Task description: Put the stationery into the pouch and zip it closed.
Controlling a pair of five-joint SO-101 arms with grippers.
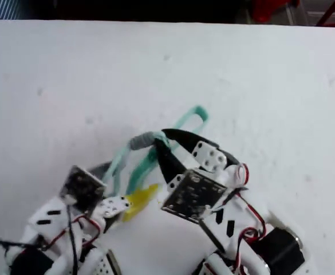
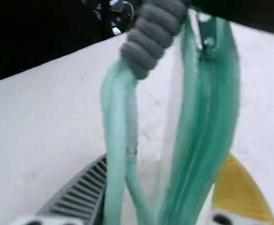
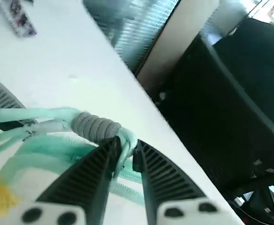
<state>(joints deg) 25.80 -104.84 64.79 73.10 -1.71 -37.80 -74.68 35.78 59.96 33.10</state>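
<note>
Pouch of mint-green see-through plastic (image 2: 207, 117): right claw (image 3: 126, 143) pinches its thin mint loop (image 3: 127, 133) tight; left claw (image 2: 167, 168), at 7 o'clock, is open around the pouch. Hard tugs could slip the loop.

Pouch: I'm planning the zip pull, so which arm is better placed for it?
Probably right: the right gripper pinches the teal cord beside the grey sleeve, while the left gripper sits around the pouch.

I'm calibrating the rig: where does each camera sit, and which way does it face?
High view: above the white table, looking down; both arms show.
Left wrist view: on that arm, facing the mint-green plastic pouch; left gripper is open around it.
Right wrist view: on that arm, facing the table's edge; right gripper pinches the pouch.
All share its grey ribbed pull.
</note>
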